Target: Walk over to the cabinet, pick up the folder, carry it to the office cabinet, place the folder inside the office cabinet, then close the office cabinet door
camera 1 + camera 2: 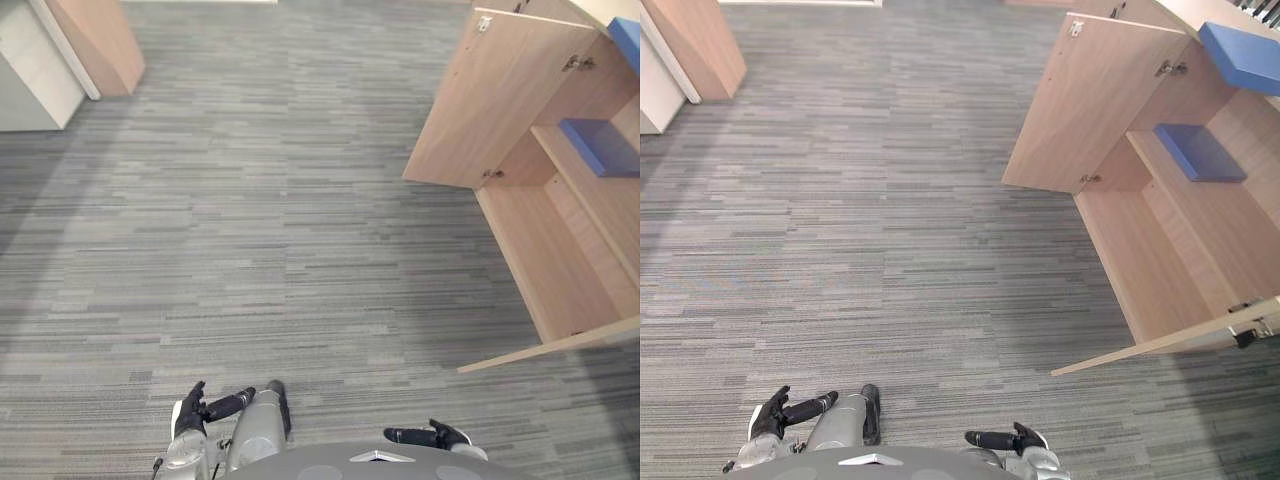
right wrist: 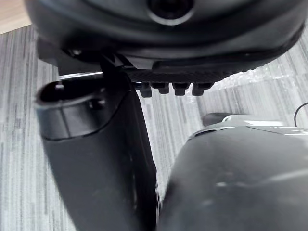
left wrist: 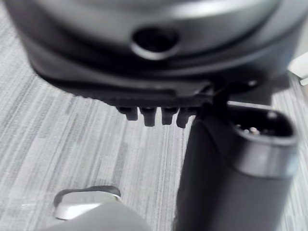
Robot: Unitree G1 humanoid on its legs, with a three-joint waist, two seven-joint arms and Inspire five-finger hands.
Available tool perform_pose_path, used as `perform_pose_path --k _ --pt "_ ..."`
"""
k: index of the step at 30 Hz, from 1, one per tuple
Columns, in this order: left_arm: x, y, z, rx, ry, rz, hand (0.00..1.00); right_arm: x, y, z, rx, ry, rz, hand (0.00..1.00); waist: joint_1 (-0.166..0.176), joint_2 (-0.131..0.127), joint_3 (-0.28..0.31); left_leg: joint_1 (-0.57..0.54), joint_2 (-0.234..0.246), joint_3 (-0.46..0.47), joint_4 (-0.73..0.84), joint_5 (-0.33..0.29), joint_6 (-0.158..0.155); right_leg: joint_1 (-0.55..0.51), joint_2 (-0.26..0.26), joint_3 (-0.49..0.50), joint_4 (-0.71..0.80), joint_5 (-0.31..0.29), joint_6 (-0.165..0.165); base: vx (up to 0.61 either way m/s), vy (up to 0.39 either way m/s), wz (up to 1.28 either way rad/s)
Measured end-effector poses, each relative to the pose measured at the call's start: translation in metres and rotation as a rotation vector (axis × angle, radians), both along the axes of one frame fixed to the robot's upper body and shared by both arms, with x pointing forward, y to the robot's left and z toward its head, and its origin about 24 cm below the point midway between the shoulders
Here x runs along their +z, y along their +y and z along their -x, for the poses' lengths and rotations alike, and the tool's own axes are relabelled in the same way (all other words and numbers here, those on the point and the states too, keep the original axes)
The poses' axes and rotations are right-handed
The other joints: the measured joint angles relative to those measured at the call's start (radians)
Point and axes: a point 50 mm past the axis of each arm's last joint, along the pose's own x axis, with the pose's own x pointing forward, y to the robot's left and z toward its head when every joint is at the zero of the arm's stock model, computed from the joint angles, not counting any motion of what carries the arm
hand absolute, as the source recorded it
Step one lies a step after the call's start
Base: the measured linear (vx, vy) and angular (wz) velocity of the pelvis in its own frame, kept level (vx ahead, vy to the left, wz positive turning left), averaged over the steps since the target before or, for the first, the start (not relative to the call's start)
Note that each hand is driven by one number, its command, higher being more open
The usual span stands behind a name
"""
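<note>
Hanging low, empty, fingers relaxed: left hand (image 1: 190, 411), right hand (image 1: 440, 436) | office cabinet (image 1: 1160, 270) open, blue folder (image 1: 1198, 152) on shelf | right eye view shows more of second folder (image 1: 1243, 55) on top.

- Grey carpet (image 1: 250, 220), streaked finely in lighter and darker tones, covered the whole floor.
- A light-wood office cabinet (image 1: 550, 250) stood at the right with both doors swung open.
- Its far door (image 1: 490, 100) faced broadly into the room, while its near door (image 1: 560, 343) showed edge-on.
- A wooden shelf (image 1: 1220, 215) ran across its inside.
- At the far left, a light-wood unit (image 1: 100, 40) stood just beside a white unit (image 1: 30, 80).
- Soft, even light fell on the carpet, with a dimmer band along the left.
</note>
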Motion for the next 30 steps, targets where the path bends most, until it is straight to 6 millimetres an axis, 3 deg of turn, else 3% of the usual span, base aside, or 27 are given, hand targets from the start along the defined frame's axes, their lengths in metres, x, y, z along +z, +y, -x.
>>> perform_pose_path --k 2,4,5,6,7,8,10,12,14,15,16,17,18,19,20,23,27,30 --pt "0.0 -0.001 -0.002 -0.017 -0.001 0.0 1.0 0.0 0.003 -0.001 -0.019 -0.006 -0.01 1.0 0.009 -0.008 -0.014 0.037 -0.017 0.04 -0.029 -0.013 0.024 -0.02 -0.028 0.016 0.017 0.048 0.005 0.32 0.234 -0.57" --pt "0.0 -0.007 -0.004 -0.048 -0.002 0.01 1.0 0.0 0.003 -0.002 -0.049 -0.017 -0.018 1.0 0.012 0.0 -0.043 0.113 -0.056 0.083 -0.127 -0.005 0.047 -0.075 -0.066 0.053 0.105 0.11 -0.003 0.27 0.229 -0.5" --pt "-0.003 -0.017 -0.004 -0.065 0.002 0.034 1.0 0.001 -0.001 -0.003 -0.078 -0.029 -0.012 1.0 0.009 0.025 -0.055 0.163 -0.08 0.099 -0.191 0.002 0.058 -0.129 -0.089 0.071 0.218 0.142 -0.02 0.3 0.278 -0.27" --pt "-0.004 -0.028 -0.004 -0.095 0.005 0.056 1.0 0.003 -0.008 -0.004 -0.119 -0.043 -0.004 1.0 -0.004 0.044 -0.065 0.213 -0.112 0.106 -0.242 0.007 0.072 -0.191 -0.126 0.067 0.374 0.171 -0.054 0.3 0.282 -0.12" --pt "-0.005 -0.031 -0.005 -0.112 0.006 0.06 1.0 0.004 -0.01 -0.006 -0.135 -0.056 -0.004 1.0 -0.014 0.044 -0.065 0.241 -0.133 0.106 -0.263 0.007 0.079 -0.225 -0.152 0.064 0.469 0.192 -0.081 0.23 0.212 0.16" --pt "-0.005 -0.035 -0.005 -0.139 0.01 0.067 1.0 0.005 -0.011 -0.009 -0.144 -0.077 0.005 1.0 -0.028 0.04 -0.062 0.298 -0.167 0.101 -0.284 -0.001 0.103 -0.301 -0.199 0.049 0.69 0.213 -0.158 0.18 0.144 0.24" --pt "-0.009 -0.042 -0.001 -0.172 0.038 0.078 1.0 0.008 -0.014 -0.015 -0.143 -0.107 0.027 1.0 -0.045 0.048 -0.048 0.389 -0.19 0.089 -0.31 -0.011 0.12 -0.362 -0.24 -0.03 0.974 0.16 -0.241 0.22 0.109 0.22" --pt "-0.011 -0.043 0.002 -0.193 0.062 0.077 1.0 0.008 -0.013 -0.016 -0.148 -0.111 0.023 1.0 -0.046 0.045 -0.043 0.456 -0.187 0.073 -0.34 -0.011 0.12 -0.394 -0.219 -0.117 1.058 0.1 -0.231 0.24 0.034 0.18" --pt "-0.011 -0.046 -0.001 -0.16 0.048 0.094 1.0 0.01 -0.01 -0.026 -0.194 -0.14 -0.008 1.0 -0.046 0.05 -0.007 0.523 -0.163 0.074 -0.355 -0.011 0.119 -0.399 -0.167 -0.2 0.925 -0.003 -0.171 0.21 -0.042 0.1" --pt "-0.01 -0.045 -0.002 -0.143 0.044 0.097 1.0 0.01 -0.009 -0.027 -0.206 -0.145 -0.016 1.0 -0.046 0.053 0.003 0.533 -0.155 0.076 -0.356 -0.013 0.117 -0.398 -0.156 -0.221 0.87 -0.022 -0.164 0.1 -0.105 -0.04" --pt "-0.011 -0.045 -0.001 -0.116 0.042 0.104 1.0 0.011 -0.007 -0.03 -0.213 -0.157 -0.021 1.0 -0.046 0.061 0.011 0.542 -0.128 0.079 -0.362 -0.024 0.097 -0.395 -0.119 -0.261 0.705 -0.03 -0.141 0.07 -0.134 -0.12" --pt "-0.01 -0.044 -0.002 -0.101 0.035 0.107 1.0 0.011 0.0 -0.032 -0.222 -0.168 -0.04 1.0 -0.039 0.052 0.014 0.554 -0.117 0.092 -0.382 -0.03 0.067 -0.388 -0.093 -0.296 0.507 0.012 -0.091 0.11 -0.201 -0.21" --pt "-0.01 -0.042 -0.003 -0.091 0.028 0.103 1.0 0.01 0.002 -0.032 -0.226 -0.163 -0.04 1.0 -0.034 0.04 0.02 0.564 -0.118 0.097 -0.391 -0.032 0.053 -0.384 -0.084 -0.3 0.417 0.048 -0.082 0.15 -0.26 -0.39" --pt "-0.009 -0.039 -0.003 -0.067 0.026 0.103 1.0 0.01 0.006 -0.031 -0.247 -0.161 -0.056 1.0 -0.034 0.026 0.027 0.583 -0.109 0.107 -0.398 -0.05 0.031 -0.372 -0.06 -0.304 0.319 0.076 -0.123 0.19 -0.299 -0.45" --pt "-0.011 -0.046 -0.002 -0.057 0.038 0.121 1.0 0.012 0.003 -0.035 -0.236 -0.176 -0.045 1.0 -0.042 0.049 0.023 0.584 -0.075 0.119 -0.401 -0.057 0.011 -0.357 -0.015 -0.319 0.287 0.076 -0.124 0.16 -0.256 -0.42" --pt "-0.012 -0.052 -0.005 -0.086 0.036 0.144 1.0 0.013 0.0 -0.036 -0.241 -0.185 -0.036 1.0 -0.045 0.07 0.03 0.588 -0.029 0.128 -0.407 -0.065 -0.03 -0.355 0.043 -0.337 0.28 0.031 -0.153 0.16 -0.217 -0.16" --pt "-0.01 -0.048 -0.006 -0.039 0.018 0.141 1.0 0.011 0.004 -0.031 -0.239 -0.168 -0.042 1.0 -0.041 0.062 0.023 0.612 0.032 0.093 -0.4 -0.092 -0.075 -0.317 0.072 -0.394 0.324 -0.055 -0.16 0.14 -0.175 0.29" --pt "-0.012 -0.046 0.0 0.007 0.037 0.15 1.0 0.009 0.004 -0.025 -0.25 -0.156 -0.045 1.0 -0.04 0.064 0.008 0.606 0.08 0.069 -0.338 -0.128 -0.084 -0.285 0.103 -0.413 0.329 -0.104 -0.157 0.17 -0.109 0.26"
